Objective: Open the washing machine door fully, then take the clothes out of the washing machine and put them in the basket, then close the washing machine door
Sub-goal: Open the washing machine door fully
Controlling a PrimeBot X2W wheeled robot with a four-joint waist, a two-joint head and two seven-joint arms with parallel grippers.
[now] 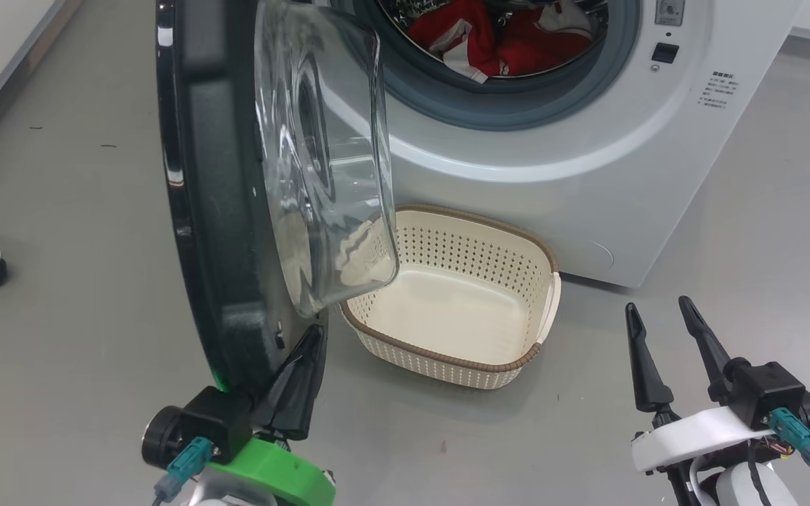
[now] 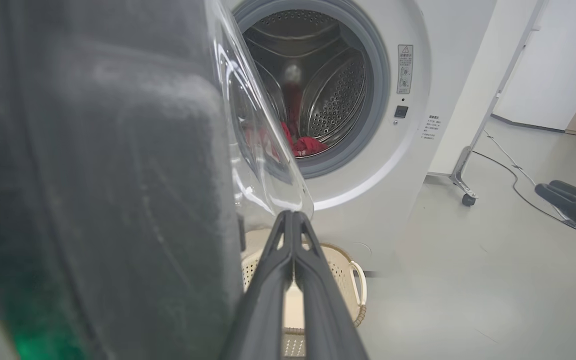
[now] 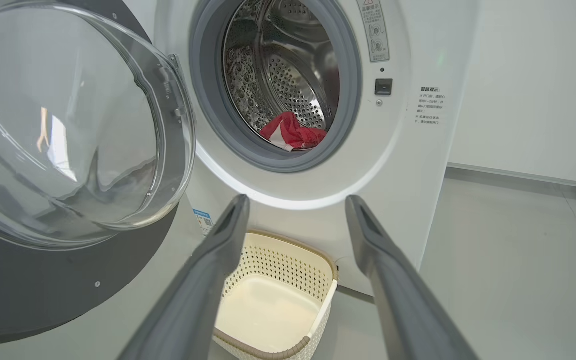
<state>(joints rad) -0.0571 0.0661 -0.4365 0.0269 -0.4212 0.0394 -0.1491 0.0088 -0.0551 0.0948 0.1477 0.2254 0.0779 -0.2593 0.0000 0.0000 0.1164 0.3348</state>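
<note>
The washing machine door (image 1: 215, 211), large, round, glossy black-rimmed with a bulging clear glass bowl, stands swung out from the big white front-loading washing machine (image 1: 588, 176); the left gripper (image 1: 315, 337), fingers pressed together, sits at its lower edge, perhaps touching it; the right gripper (image 1: 658, 304) hangs spread wide, well apart; bright red-and-white fabric clothes (image 1: 475, 35) lie in the drum (image 3: 288, 75); the cream perforated plastic basket (image 1: 447, 362) stands below.

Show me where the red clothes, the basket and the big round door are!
clothes (image 1: 531, 46): head view, on the red fabric near the middle of the pile.
basket (image 1: 475, 246): head view, on its holey back wall.
washing machine door (image 1: 222, 211): head view, on its dark inner panel.
</note>
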